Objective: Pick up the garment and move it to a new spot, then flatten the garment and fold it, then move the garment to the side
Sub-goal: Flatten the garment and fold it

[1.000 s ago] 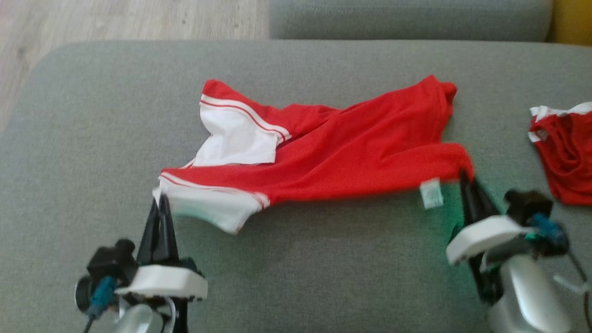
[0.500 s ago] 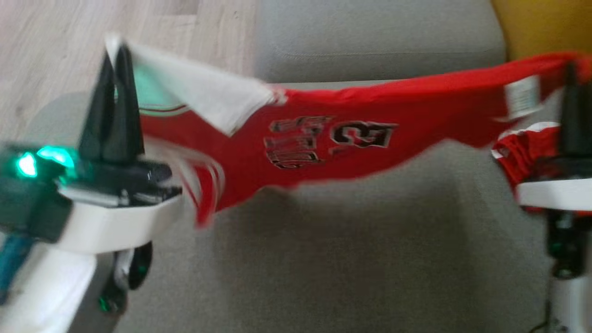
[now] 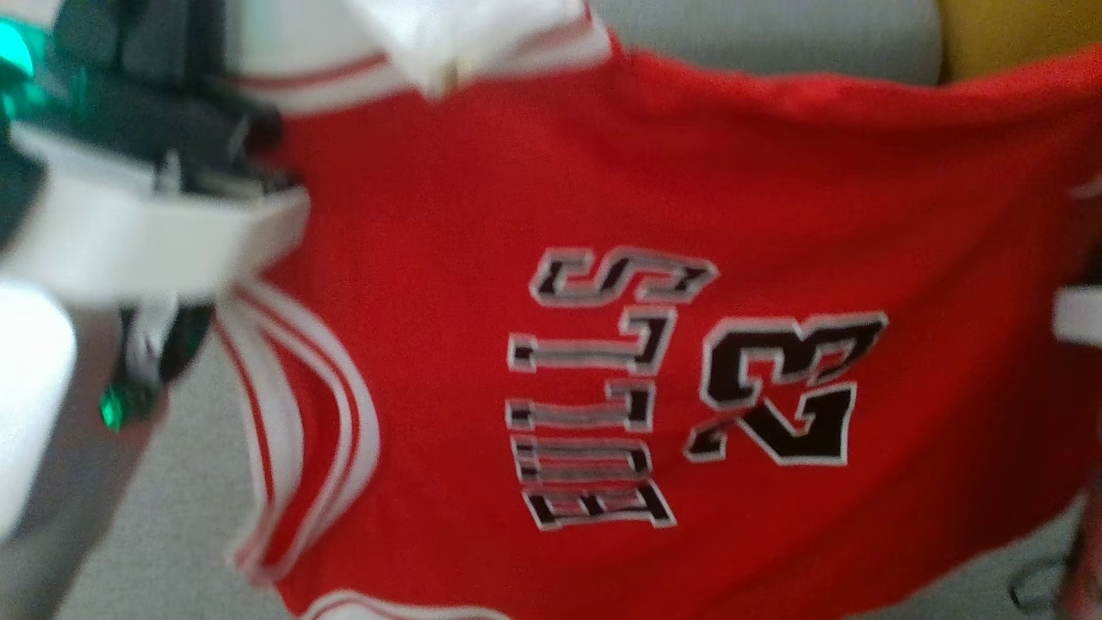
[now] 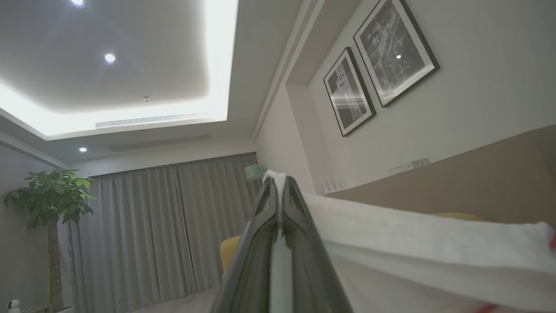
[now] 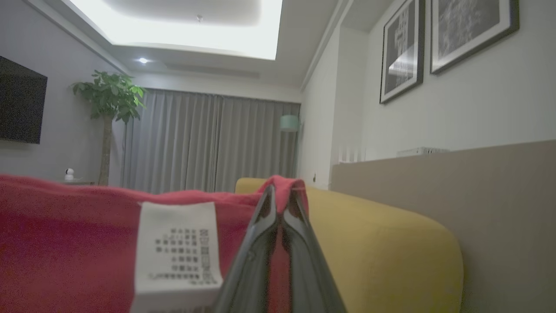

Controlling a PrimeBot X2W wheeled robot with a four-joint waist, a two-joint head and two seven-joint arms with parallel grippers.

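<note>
The garment (image 3: 603, 215) is a red jersey with white striped trim and the number 23 printed in black. It hangs spread out in the air, close to the head camera, stretched between my two grippers. In the left wrist view my left gripper (image 4: 279, 184) is shut on a white trimmed corner of the garment (image 4: 412, 243). My right gripper (image 5: 279, 193) is shut on a red corner of the garment (image 5: 65, 239), beside its white care label (image 5: 176, 250). In the head view the left arm's white wrist housing (image 3: 146, 232) sits at the upper left.
The grey sofa cushion (image 3: 164, 534) lies below the hanging cloth. A yellow seat (image 5: 382, 248) stands behind it, with a beige wall panel (image 5: 478, 187) to its right. Further back are curtains (image 5: 208, 139) and a potted plant (image 5: 108, 100).
Both grippers have raised the garment off the grey cushion, so it now hangs spread with its printed side showing. The head view has shifted too.
</note>
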